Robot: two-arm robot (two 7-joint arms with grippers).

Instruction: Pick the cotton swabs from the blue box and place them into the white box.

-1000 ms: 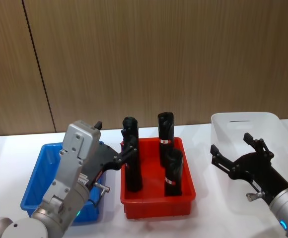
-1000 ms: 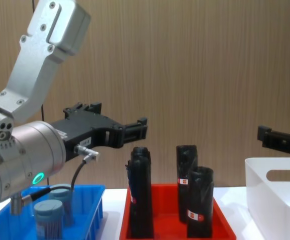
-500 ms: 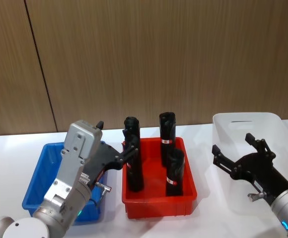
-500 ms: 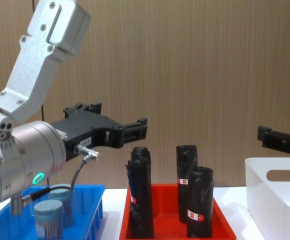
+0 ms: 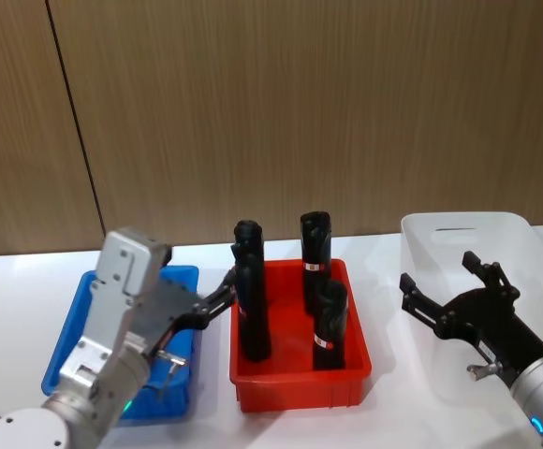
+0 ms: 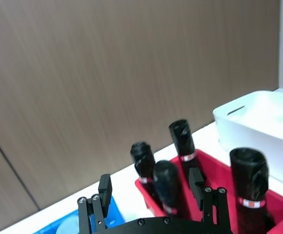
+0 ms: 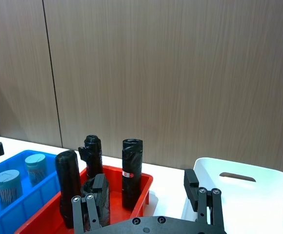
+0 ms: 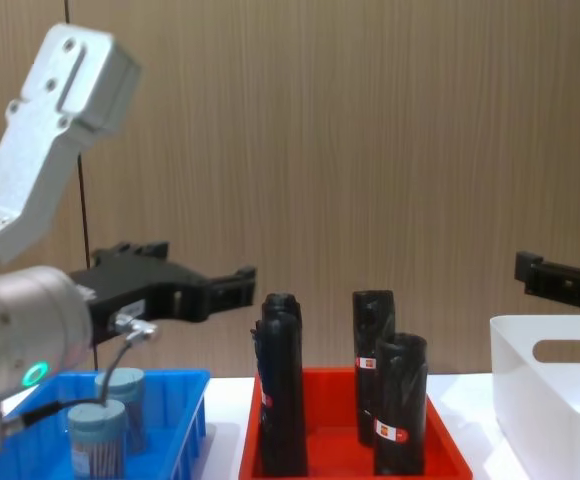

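Pulling back and lower, the left gripper [image 8: 232, 284] is hovering above the right edge of the blue box [image 8: 185, 405], jaws spread wide. The cotton swabs [image 8: 98, 438] are standing inside it; centring above one before descending seems wise. The right gripper [image 5: 438, 273] is idling well right of it, equally wide.

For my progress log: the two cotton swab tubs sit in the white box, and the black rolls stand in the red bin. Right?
Not quite: the cotton swabs sit in the blue box, not the white box, as the right wrist view shows. The black rolls do stand in the red bin.
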